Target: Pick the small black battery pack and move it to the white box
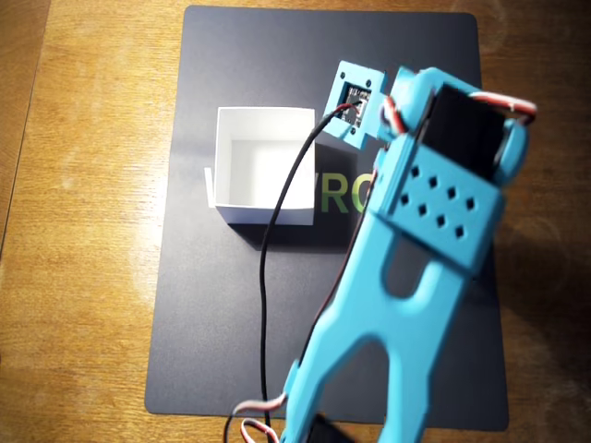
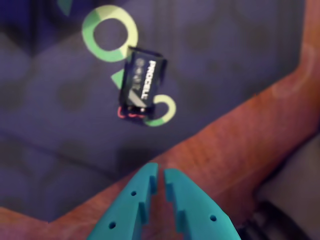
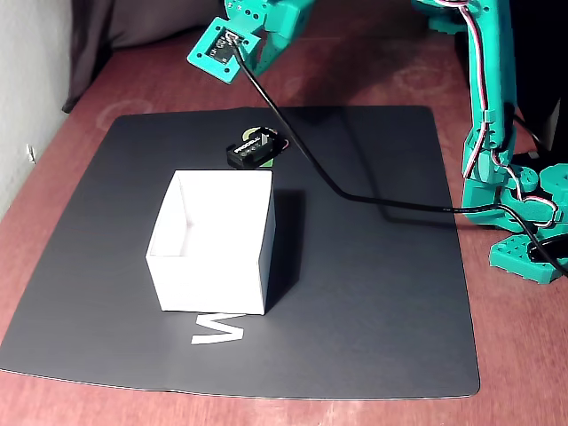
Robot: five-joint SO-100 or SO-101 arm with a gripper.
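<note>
The small black battery pack (image 2: 142, 82) lies flat on the dark mat, its white PROCELL lettering up and red wires at its near end. In the fixed view the battery pack (image 3: 251, 153) sits just behind the white box (image 3: 213, 240), close to its far wall. The white box (image 1: 263, 166) is open-topped with nothing inside. My gripper (image 2: 160, 172) hangs in the air short of the battery, its teal fingers nearly together with nothing between them. In the fixed view the gripper (image 3: 264, 62) is high above the mat's far edge. In the overhead view the arm (image 1: 434, 194) hides the battery.
A dark mat (image 3: 373, 293) covers the wooden table (image 1: 83, 231). A black cable (image 3: 355, 197) runs from the wrist camera across the mat to the arm's base (image 3: 515, 204) at the right. The cable (image 1: 277, 212) also crosses over the box.
</note>
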